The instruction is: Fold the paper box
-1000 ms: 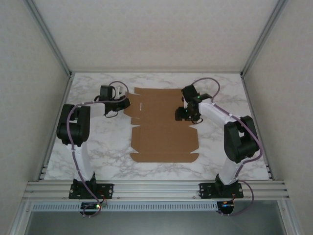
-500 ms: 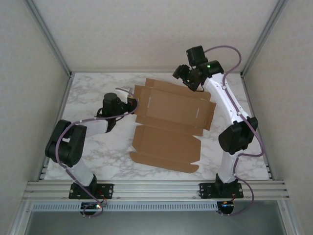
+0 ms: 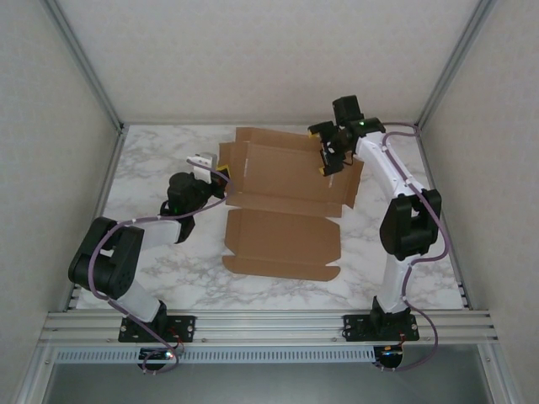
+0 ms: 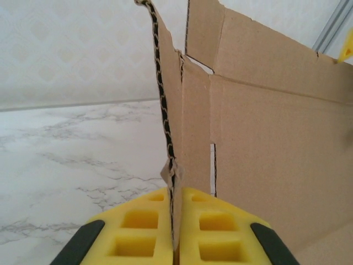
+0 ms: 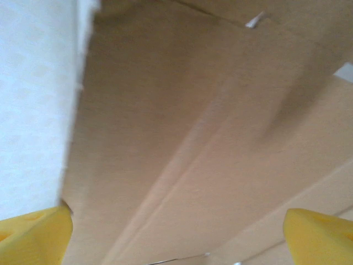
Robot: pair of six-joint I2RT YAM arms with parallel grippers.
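The marble-patterned tabletop [image 3: 160, 156] carries the paper box [image 3: 282, 242], a brown cardboard sheet lying about midway between the left and right edges. Its near half lies flat on the middle of the tabletop. Its far half is bent up along a crease and stands tilted, rising toward the far edge. Slots and cut flaps show along the raised part.

The left arm [image 3: 118, 252] reaches from the near left corner toward the left end of the raised half. The right arm [image 3: 404, 220] stands up from the near right corner and bends over toward the far edge, above the right end of the raised half.

The left gripper [image 3: 215, 172] is clenched on the paper box. In the left wrist view the two yellow pads [image 4: 138, 232] of the left gripper [image 4: 174, 221] press together on the thin edge of an upright side flap, with the broad panel of the paper box [image 4: 270, 138] standing just to the right of it.

The right gripper [image 3: 330, 156] is released. In the right wrist view its yellow fingertips [image 5: 36, 234] sit wide apart at the two lower corners, and the right gripper [image 5: 176, 237] faces the blurred brown panel of the paper box [image 5: 193, 127]. Whether either fingertip touches the cardboard cannot be told.
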